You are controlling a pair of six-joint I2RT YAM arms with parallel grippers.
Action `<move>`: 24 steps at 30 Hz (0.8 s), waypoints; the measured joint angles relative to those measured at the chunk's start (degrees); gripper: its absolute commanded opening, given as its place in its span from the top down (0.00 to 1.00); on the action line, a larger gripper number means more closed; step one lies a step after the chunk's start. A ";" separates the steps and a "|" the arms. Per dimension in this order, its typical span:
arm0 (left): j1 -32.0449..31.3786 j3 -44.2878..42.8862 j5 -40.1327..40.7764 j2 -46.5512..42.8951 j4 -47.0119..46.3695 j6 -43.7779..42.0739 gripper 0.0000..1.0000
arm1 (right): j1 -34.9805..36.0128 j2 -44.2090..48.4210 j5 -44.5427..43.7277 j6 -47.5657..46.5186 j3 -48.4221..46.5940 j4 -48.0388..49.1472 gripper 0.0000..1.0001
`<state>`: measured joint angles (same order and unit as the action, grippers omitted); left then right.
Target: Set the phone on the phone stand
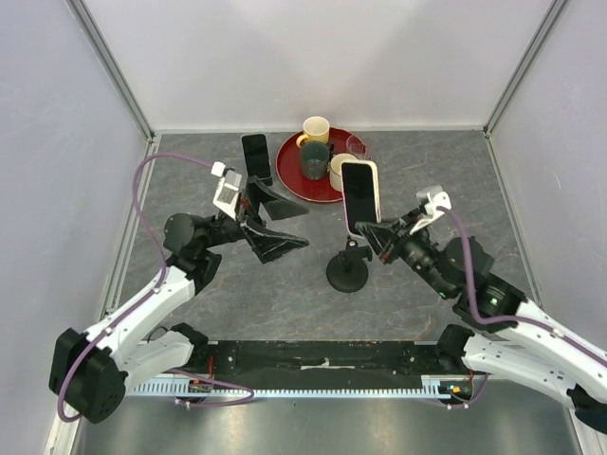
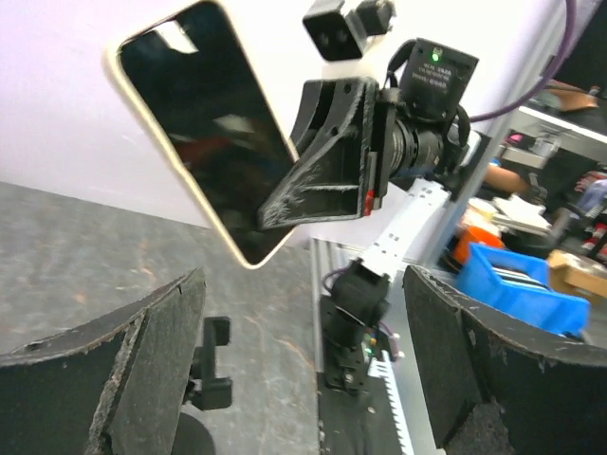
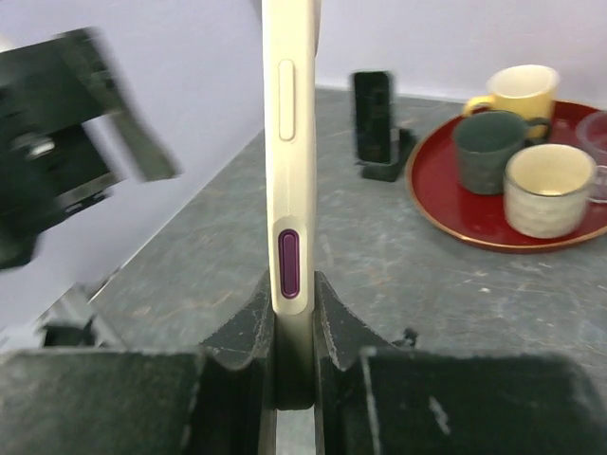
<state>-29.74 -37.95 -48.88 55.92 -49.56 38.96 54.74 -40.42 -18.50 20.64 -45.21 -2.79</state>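
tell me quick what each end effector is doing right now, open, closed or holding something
left end effector: open, nothing in it
right end effector: closed on the phone

This is a robotics lab test cell. White panel walls [image 1: 313, 57] in aluminium frame posts [image 1: 114, 66] close in a grey mottled tabletop [image 1: 285, 294] on its left, far and right sides. 2 white-and-black robot arms [image 1: 142, 313] are bolted to a black rail [image 1: 322, 355] at the near edge, trailing purple cables [image 1: 142, 190]. Outside the cell, the left wrist view shows a blue plastic bin [image 2: 517, 289] and cluttered shelving [image 2: 560, 118].
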 measured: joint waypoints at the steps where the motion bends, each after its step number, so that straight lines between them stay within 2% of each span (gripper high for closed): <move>1: -0.02 0.00 -2.10 1.62 -2.47 1.62 0.11 | 0.02 2.19 3.61 -0.39 -0.24 -1.86 1.00; 6: -0.44 0.00 -8.59 7.37 -11.37 9.81 0.10 | 0.17 6.75 16.52 -0.20 -0.46 -6.47 1.00; 11: -3.78 0.00 -12.39 8.17 -18.18 14.36 0.10 | 0.15 7.43 23.98 1.18 0.83 -7.13 1.00; 19: -7.26 -0.02 -14.40 6.99 -16.61 14.23 0.14 | -0.26 3.43 30.42 1.51 1.62 -3.67 1.00; 22: -7.63 -0.02 -14.47 6.99 -15.54 14.12 0.19 | -0.28 2.10 31.34 1.90 3.13 -0.90 1.00; 24: -7.63 -0.02 -14.45 6.99 -15.13 14.03 0.26 | -0.28 2.03 31.54 2.08 3.63 -0.07 1.00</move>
<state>-37.36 -37.98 -63.33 62.92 -64.69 52.99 54.46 -38.39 13.04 22.72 -41.58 -2.85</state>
